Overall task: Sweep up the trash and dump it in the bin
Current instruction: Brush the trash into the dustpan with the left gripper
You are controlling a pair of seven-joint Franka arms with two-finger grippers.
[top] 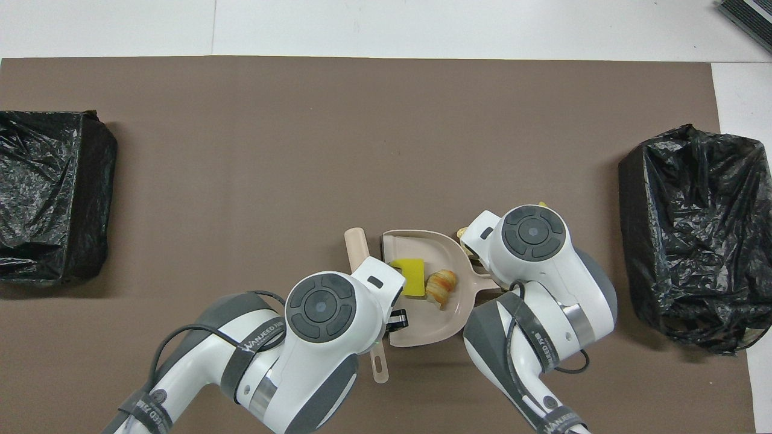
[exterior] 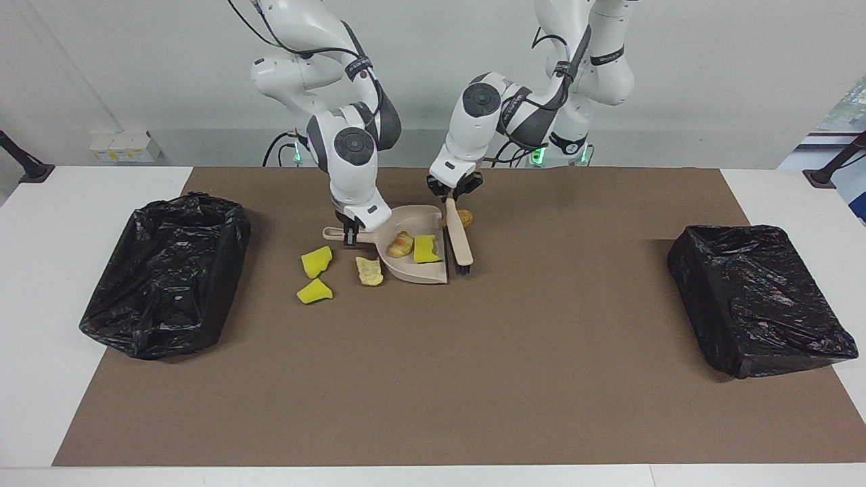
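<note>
A beige dustpan holds a yellow foam wedge and a bread-like piece; a brush lies beside it.
</note>
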